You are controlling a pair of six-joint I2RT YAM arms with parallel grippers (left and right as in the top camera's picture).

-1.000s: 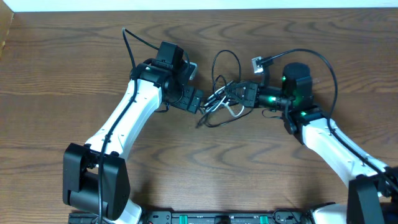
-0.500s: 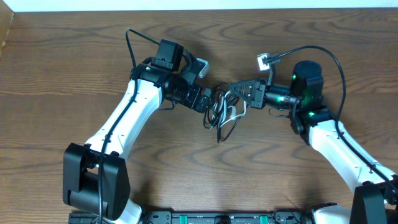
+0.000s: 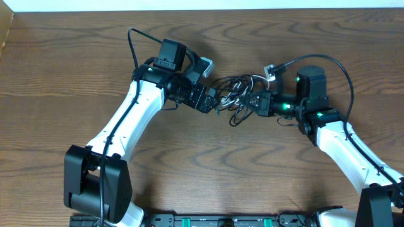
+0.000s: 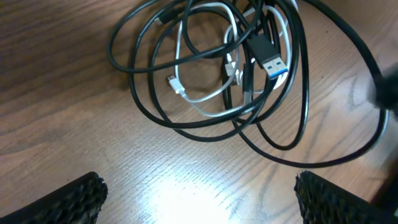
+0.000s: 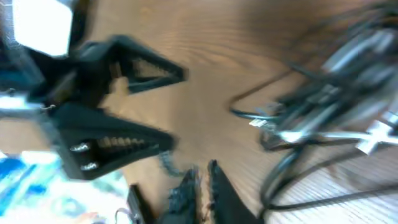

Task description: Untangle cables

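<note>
L jaws wide apart, R jaws unclear — cables (image 3: pixel 233 94) now shifted up-right.

Cables (image 3: pixel 235 94): one tangled heap on the desk (image 3: pixel 63 50), mid-desk, between my two hands.
Left hand (image 3: pixel 213 101): just left of the heap, pointing at it.
Right hand (image 3: pixel 247 101): at the heap's right edge; contact I cannot tell.
Left wrist view: heap lies ahead of my fingertips (image 4: pixel 74 199), apart from them.
</note>
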